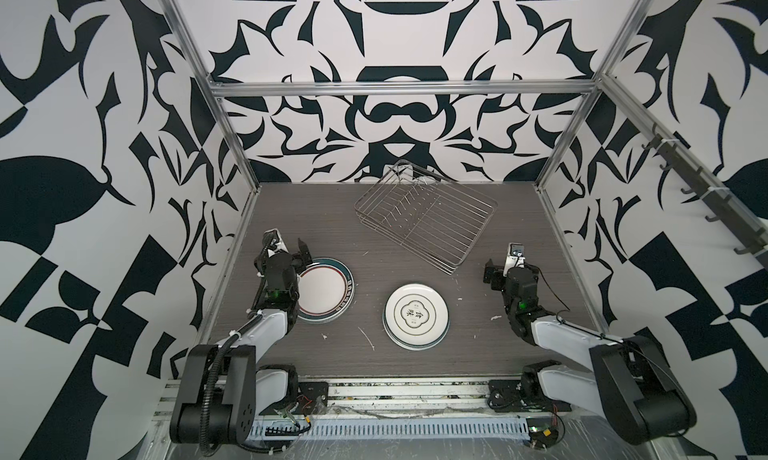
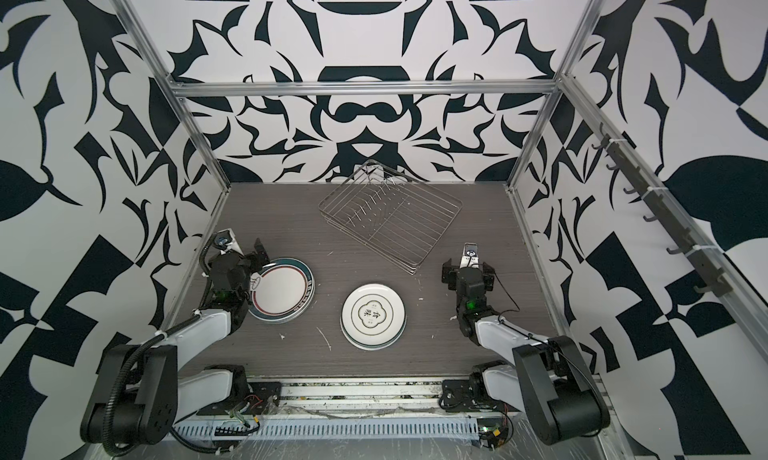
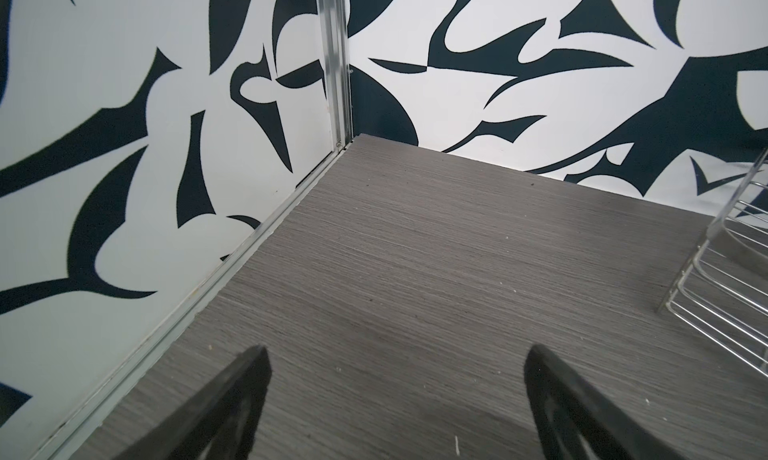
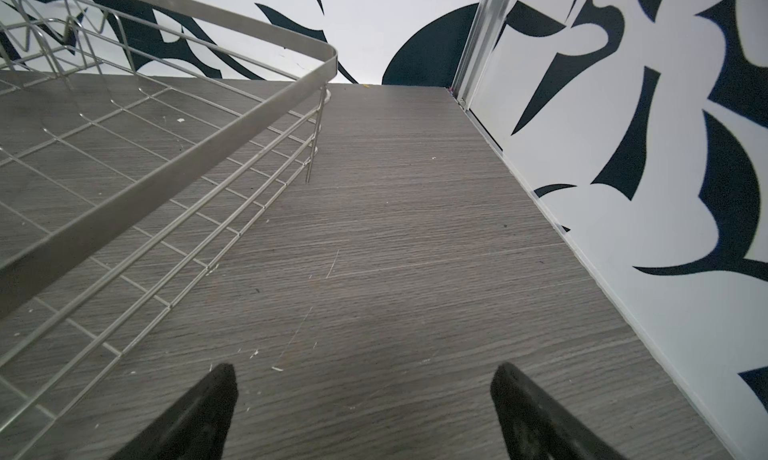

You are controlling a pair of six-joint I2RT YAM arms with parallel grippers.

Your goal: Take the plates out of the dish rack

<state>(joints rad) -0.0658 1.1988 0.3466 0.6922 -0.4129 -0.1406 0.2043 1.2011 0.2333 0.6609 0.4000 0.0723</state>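
**Gaping pincers, plates stacked on the table**

Two black characters, 食味, sit inside a lobed frame on the top plate of the middle stack (image 1: 417, 314), which lies at 6 o'clock on the table (image 1: 365, 271). Smaller marks above and below them are too small to read. The teal stack (image 1: 328, 289), at 9 o'clock, has lettering along its teal rim band, also too small to read, with a red ring just inside.

The left pincer (image 3: 397, 350) is spread wide and grasps nothing, with only bare table between its jaws. In both top views it sits at 9 o'clock, and its arm overlaps the teal stack's 9 o'clock edge; whether they touch cannot be told. The right pincer (image 4: 364, 366) is spread just as wide and is also released, at 3 o'clock. The rack (image 1: 426, 215) stands askew at 12 o'clock, apart from both stacks, its nearest corner at 10 o'clock from the right pincer.
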